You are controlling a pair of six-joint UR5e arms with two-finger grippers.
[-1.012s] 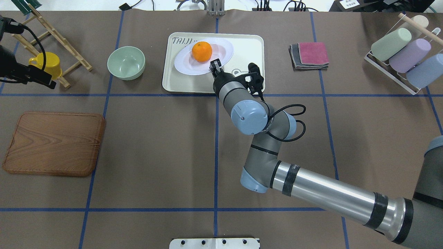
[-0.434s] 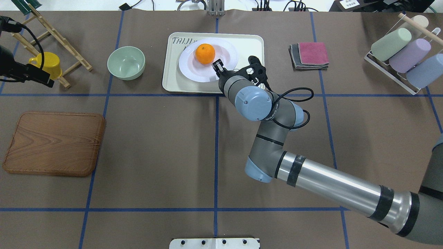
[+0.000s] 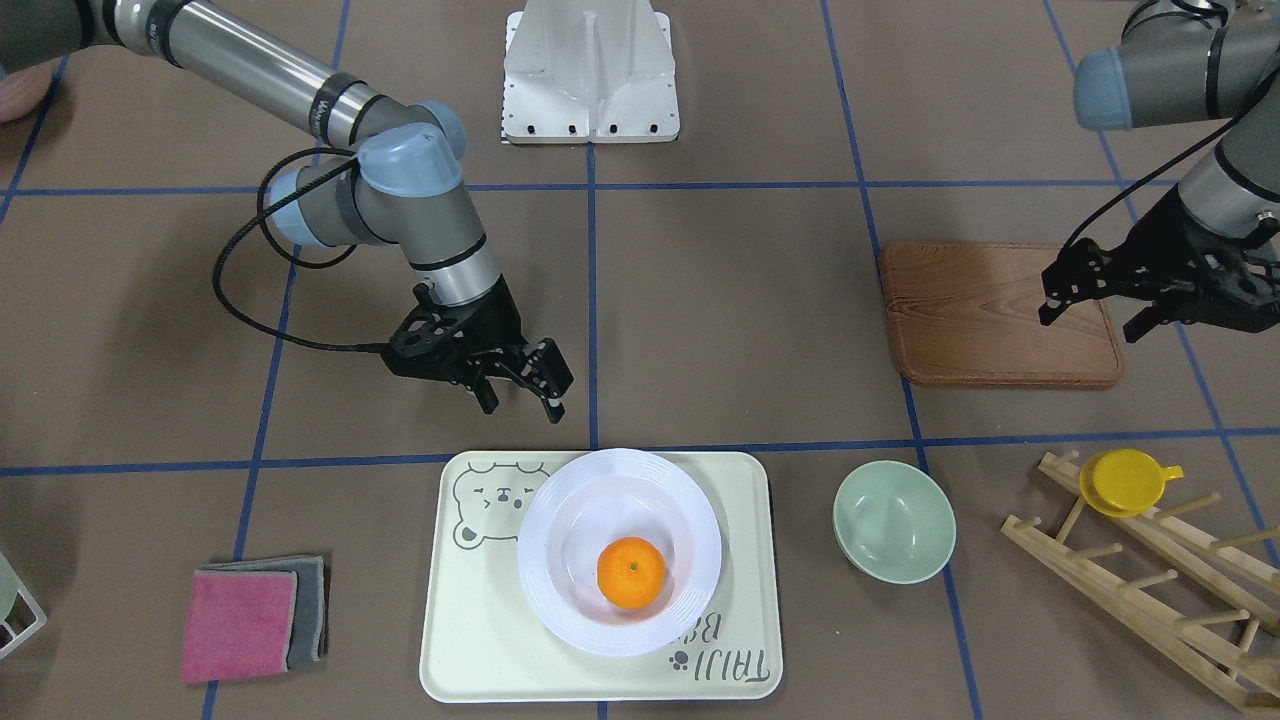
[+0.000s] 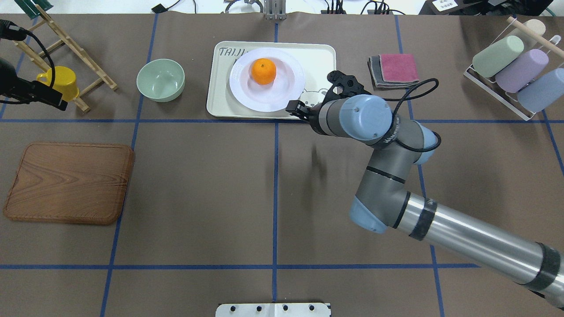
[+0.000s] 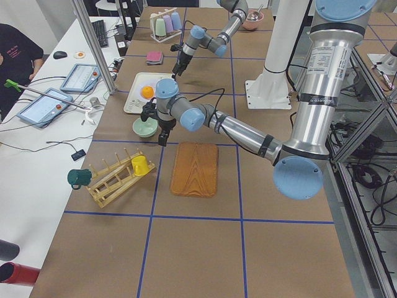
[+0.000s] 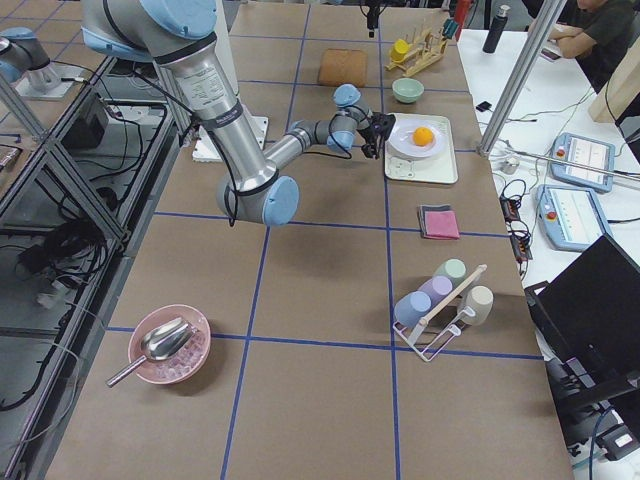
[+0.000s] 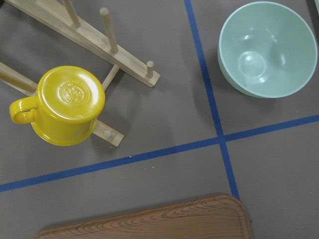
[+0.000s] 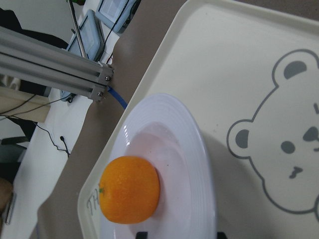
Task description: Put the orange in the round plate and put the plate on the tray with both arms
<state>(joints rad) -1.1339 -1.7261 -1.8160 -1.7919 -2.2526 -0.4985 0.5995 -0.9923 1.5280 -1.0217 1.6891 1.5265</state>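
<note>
The orange [image 3: 631,572] [image 4: 263,71] [image 8: 129,189] lies in the white round plate [image 3: 540,560] [image 4: 238,83] [image 8: 189,164]. The plate rests flat on the cream bear tray [image 3: 480,620] [image 4: 317,57] [image 8: 239,74]. My right gripper [image 3: 522,402] [image 4: 296,108] hangs open and holds nothing, just off the tray's robot-side edge and clear of the plate. Far off on the robot's left, my left gripper [image 3: 1088,325] [image 4: 44,94] hovers open beside the wooden board, also holding nothing.
A pale-green bowl [image 4: 160,80] [image 7: 266,47] stands left of the tray. A yellow cup [image 4: 59,81] [image 7: 65,104] hangs on a wooden rack. The wooden board [image 4: 70,182] lies near left. Folded cloths [image 4: 394,70] and a rack of cups [image 4: 511,70] are to the right.
The right gripper let go of the plate's rim and drew back toward the robot and to the right. The tilted plate settled flat on the tray. The left arm barely moved.
</note>
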